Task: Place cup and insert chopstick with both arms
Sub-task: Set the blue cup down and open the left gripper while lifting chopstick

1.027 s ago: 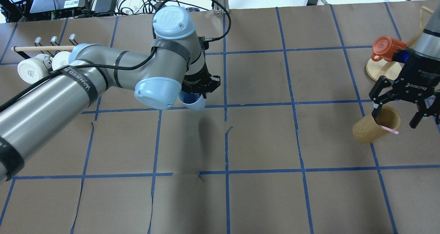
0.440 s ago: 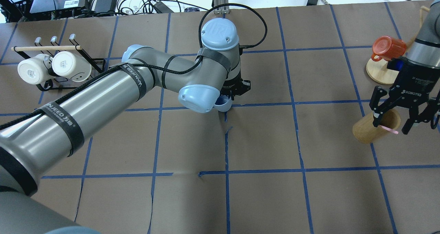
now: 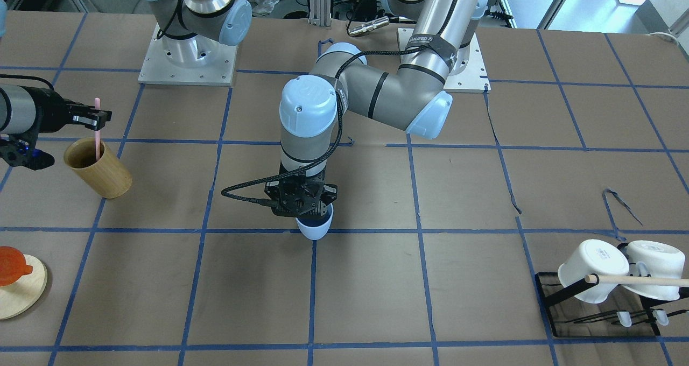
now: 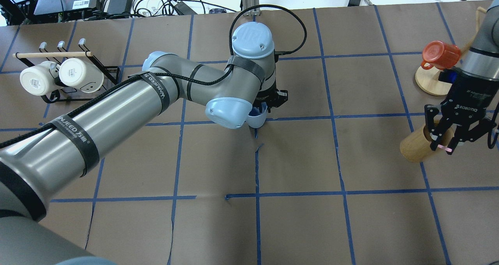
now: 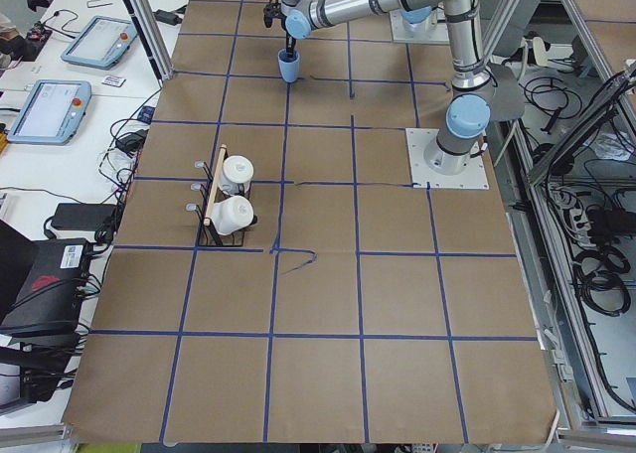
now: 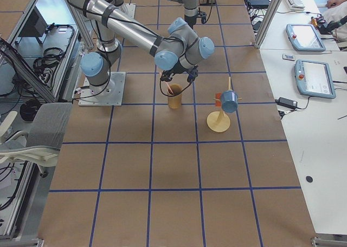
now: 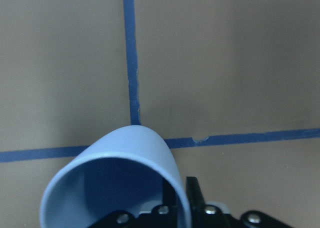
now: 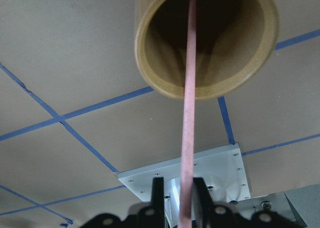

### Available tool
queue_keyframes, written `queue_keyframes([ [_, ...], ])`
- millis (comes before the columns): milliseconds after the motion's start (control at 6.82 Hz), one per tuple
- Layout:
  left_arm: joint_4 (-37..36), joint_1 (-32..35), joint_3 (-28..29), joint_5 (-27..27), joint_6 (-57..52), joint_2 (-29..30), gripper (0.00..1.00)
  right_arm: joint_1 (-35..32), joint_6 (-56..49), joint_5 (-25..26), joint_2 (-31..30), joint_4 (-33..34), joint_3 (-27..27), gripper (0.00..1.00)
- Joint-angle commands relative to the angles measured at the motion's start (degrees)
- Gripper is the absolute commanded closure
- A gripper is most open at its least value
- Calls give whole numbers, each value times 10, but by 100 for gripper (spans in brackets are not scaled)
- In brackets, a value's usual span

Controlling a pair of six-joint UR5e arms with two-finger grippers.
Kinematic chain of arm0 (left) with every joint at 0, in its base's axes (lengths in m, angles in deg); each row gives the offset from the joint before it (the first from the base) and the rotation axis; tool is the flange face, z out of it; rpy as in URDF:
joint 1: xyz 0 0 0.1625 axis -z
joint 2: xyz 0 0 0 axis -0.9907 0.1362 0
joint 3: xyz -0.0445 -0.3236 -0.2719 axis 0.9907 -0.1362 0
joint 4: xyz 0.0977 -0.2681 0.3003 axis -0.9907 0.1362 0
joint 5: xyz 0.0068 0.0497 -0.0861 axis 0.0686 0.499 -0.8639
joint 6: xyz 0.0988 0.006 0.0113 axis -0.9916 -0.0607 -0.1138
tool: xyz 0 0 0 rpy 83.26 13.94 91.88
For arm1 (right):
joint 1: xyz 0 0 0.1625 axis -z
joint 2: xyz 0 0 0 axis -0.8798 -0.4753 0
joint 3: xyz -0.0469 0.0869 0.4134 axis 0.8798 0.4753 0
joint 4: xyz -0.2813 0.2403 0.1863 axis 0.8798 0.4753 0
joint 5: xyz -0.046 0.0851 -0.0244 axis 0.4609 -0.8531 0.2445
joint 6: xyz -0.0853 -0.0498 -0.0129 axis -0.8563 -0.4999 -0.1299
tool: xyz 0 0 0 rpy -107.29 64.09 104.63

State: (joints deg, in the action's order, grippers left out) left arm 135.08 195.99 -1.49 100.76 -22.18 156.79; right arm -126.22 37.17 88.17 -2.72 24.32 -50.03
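The brown paper-covered table [image 4: 296,226], gridded with blue tape, gives the cup a marked target. The tape crossing near its centre looks like the spot meant for it.

The left arm reaches out over that crossing with its wrist pointing straight down, which keeps the cup's mouth roughly upward for setting down. The left gripper [image 3: 304,207] is opening around the wall of the light-blue plastic cup [image 3: 315,229], its fingers at the rim at the cup's 3 o'clock in the wrist view. The cup is directly under the gripper, slightly tilted, at or just above the crossing. Whether its base touches the paper I cannot tell.

At 3 o'clock from the cup in the overhead view stands the tan wooden cylindrical holder [image 4: 415,150], leaning a little, mouth up. It serves as the chopstick's store.

The right gripper [image 8: 180,203] hovers over that mouth with its fingers closing around the upper part of the thin pink chopstick [image 8: 187,113]. The stick runs from between the fingers down into the holder, its lower end inside. By my judgement it is being gripped high so it can lift clear and go across to the cup.
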Motion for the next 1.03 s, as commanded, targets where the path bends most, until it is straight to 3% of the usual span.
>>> queue_keyframes([
  [0,108,-45,68,-5,-26,-34,0,17,-1,0,0,-6,0,73],
  [293,241,-79,137,-19,-65,-66,0,20,1,-1,-2,-31,2,78],
  [440,270,-89,133,-17,-90,-100,0,20,1,0,-2,-41,5,85],
  [733,383,-160,120,-15,-125,-184,0,20,1,2,-6,-65,18,88],
  [880,388,-169,66,-11,-162,-226,0,21,0,7,-6,-85,36,88],
])
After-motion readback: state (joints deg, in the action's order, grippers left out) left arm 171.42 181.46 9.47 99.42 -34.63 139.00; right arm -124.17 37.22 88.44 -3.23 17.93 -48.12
